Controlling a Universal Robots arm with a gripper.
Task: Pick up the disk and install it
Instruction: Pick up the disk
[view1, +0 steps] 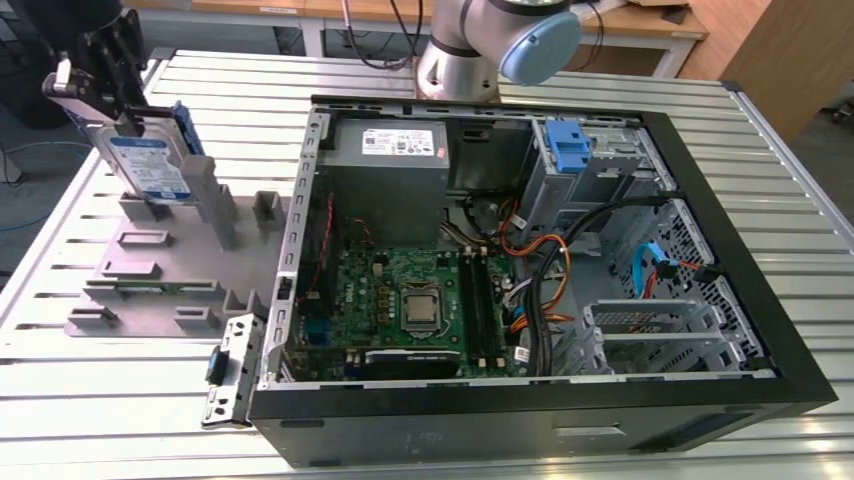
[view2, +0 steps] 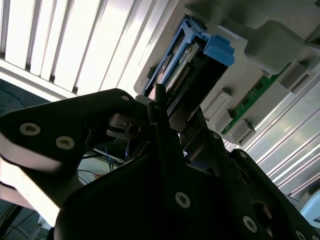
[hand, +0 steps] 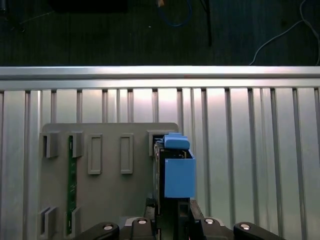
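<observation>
Gripper (view1: 123, 120) is clamped on the top edge of the disk (view1: 150, 165), which hangs straight below it on edge, long axis apparently near upright, at the grey rack (view1: 160, 300), well apart from the open computer case (view1: 534, 420).

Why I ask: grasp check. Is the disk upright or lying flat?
Upright: the disk stands on edge above the grey holder, with the gripper clamped on its top edge.
</observation>
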